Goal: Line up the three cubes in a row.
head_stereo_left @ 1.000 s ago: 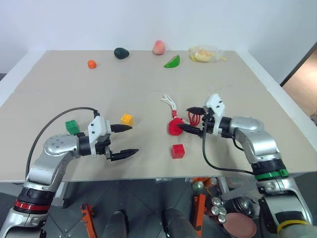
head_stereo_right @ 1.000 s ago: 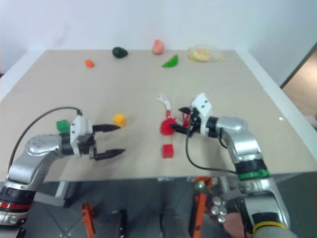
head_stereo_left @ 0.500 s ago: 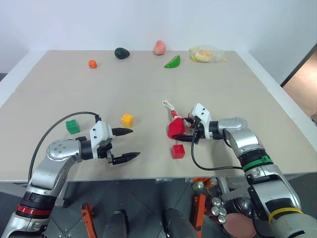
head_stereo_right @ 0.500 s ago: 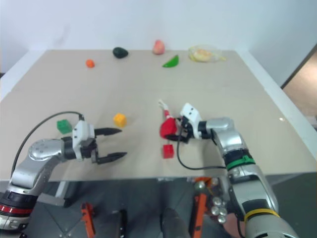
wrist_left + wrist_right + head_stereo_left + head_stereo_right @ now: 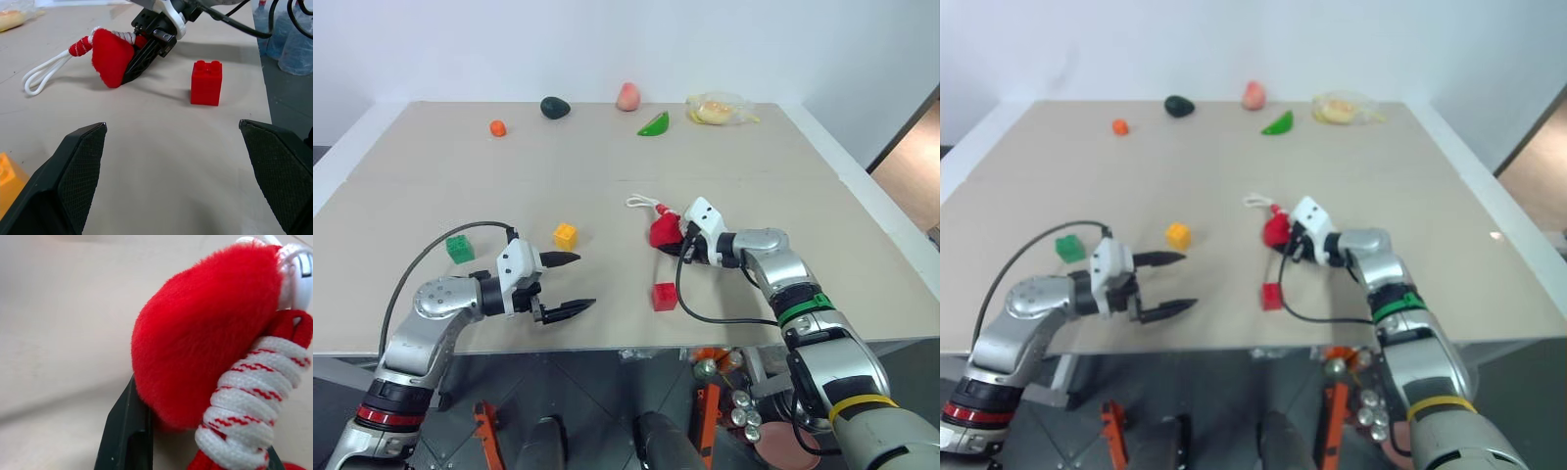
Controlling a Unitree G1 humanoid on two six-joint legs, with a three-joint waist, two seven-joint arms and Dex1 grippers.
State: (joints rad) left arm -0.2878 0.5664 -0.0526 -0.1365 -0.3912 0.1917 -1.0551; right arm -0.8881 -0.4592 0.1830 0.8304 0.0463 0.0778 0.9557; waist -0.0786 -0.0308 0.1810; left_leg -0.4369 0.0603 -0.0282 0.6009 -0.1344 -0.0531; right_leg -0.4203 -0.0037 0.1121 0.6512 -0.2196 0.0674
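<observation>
The right gripper [image 5: 674,245] has its fingers pinching the red fuzzy toy [image 5: 663,232] with white cord, seemingly resting on the table [image 5: 754,166]. Just in front of the toy stands the red cube [image 5: 665,296]; well left of it, the yellow cube [image 5: 565,236], then the green cube [image 5: 460,248]. The left gripper [image 5: 575,284] hovers with fingers spread wide.

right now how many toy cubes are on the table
3. The green cube is nearest the table's left edge, the yellow cube sits right of it, and the red cube is near the front edge, below the red toy.
</observation>
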